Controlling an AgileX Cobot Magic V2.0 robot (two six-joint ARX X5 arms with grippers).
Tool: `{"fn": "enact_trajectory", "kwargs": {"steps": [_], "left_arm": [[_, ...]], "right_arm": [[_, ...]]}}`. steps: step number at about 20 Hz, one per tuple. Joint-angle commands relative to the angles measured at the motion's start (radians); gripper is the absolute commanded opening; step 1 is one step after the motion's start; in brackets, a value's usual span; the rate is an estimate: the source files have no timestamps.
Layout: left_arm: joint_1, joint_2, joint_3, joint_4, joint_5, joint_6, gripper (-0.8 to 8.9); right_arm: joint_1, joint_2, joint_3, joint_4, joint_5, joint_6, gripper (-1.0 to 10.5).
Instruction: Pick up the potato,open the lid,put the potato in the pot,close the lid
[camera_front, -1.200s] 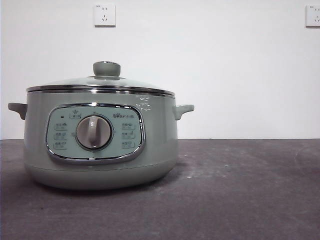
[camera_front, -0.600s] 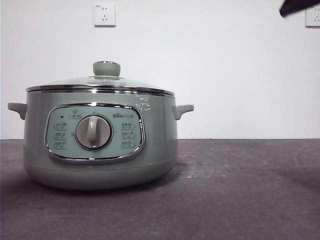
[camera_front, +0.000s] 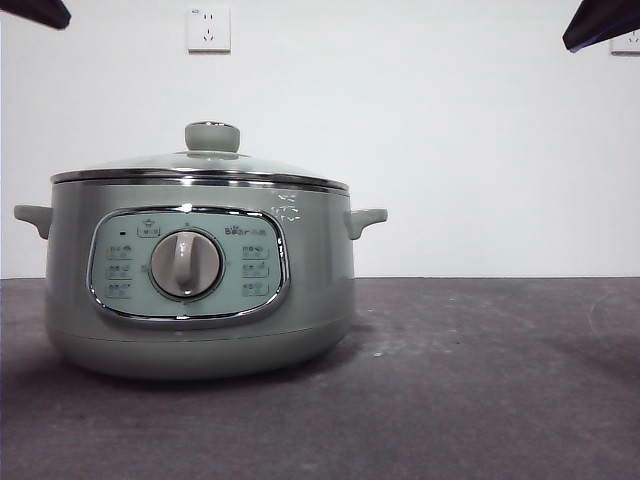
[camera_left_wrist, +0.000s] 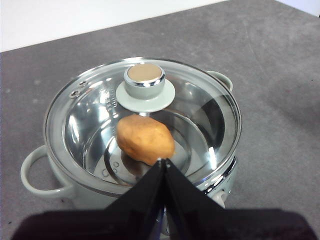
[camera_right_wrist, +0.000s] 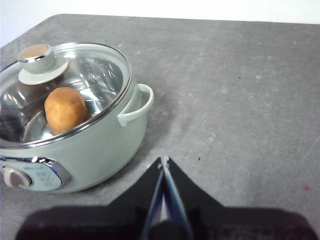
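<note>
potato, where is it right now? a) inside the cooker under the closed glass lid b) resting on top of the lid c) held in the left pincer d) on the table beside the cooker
a: both wrist views show the potato lying inside the cooker, seen through the glass lid that sits closed on the rim.
</note>
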Motion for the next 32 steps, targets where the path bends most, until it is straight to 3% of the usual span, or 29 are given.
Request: {"fn": "enact_trajectory", "kwargs": {"steps": [1,6,9,11,17,20,27,32], "left_arm": [[-0.002,-0.003,-0.003,-0.002,0.0,0.004,-0.03],[-0.002,-0.003,-0.003,-0.004,0.0,0.009,-0.03],[0.028,-0.029,-0.004,-0.004,-0.025,0.136,-0.04],[0.098,-0.068,-0.023,0.007,0.015,0.169,-0.03],[0.412,-0.3,-0.339,0.301,0.177,0.158,-0.03],[0.521,-0.428,-0.488,0.338,0.244,0.155,-0.03],[0.63,-0.591,-0.68,0.333,0.241,0.139,-0.03],[0.665,-0.597,-0.685,0.28,0.24,0.113,-0.03]], "right_arm": [[0.0,-0.004,-0.006,0.002,0.003,0.013,0.0],[0.0,-0.003,-0.006,-0.001,0.003,0.013,0.0],[0.0,-0.003,-0.006,-0.002,0.003,0.013,0.0],[0.0,-0.003,-0.006,-0.005,0.003,0.013,0.0],[0.0,-0.003,-0.006,-0.009,0.003,0.013,0.0],[0.0,-0.003,-0.006,-0.009,0.003,0.013,0.0],[0.0,-0.003,-0.006,-0.009,0.003,0.013,0.0],[0.0,-0.003,-0.006,-0.009,0.003,0.013,0.0]]}}
